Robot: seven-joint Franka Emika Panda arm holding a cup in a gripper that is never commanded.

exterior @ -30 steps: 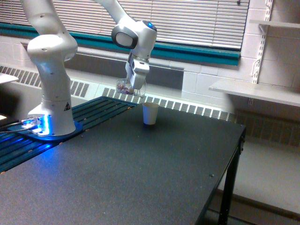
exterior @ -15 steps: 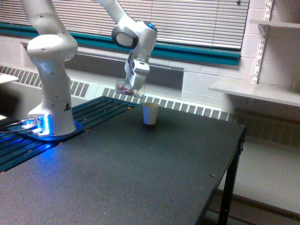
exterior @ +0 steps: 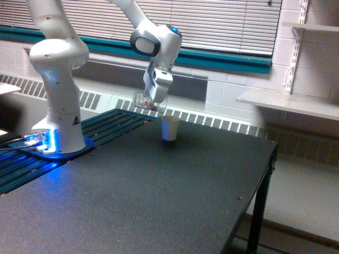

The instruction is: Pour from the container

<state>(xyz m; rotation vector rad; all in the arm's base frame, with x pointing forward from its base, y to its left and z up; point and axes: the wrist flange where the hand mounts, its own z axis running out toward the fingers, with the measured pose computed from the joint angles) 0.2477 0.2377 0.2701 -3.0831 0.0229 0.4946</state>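
Note:
My gripper (exterior: 153, 99) is shut on the clear plastic cup (exterior: 146, 101), which lies tipped on its side in the air, mouth toward the exterior view's right. Small dark and reddish bits show through its wall near the lower, right-hand part. The cup hangs a little above and to the left of the white paper cup (exterior: 169, 128). That paper cup stands upright on the black table (exterior: 159, 196), near its far edge. Nothing visibly falls between the two cups.
The arm's white base (exterior: 58, 114) stands on a blue-lit plate at the exterior view's left, beside dark slatted rails (exterior: 114, 124). The table's right edge (exterior: 267, 174) drops off to the floor. A wall shelf (exterior: 288, 103) sits beyond at the right.
The gripper has shifted slightly to the right and closer over the paper cup, and the clear cup has tipped further. The paper cup has stayed put.

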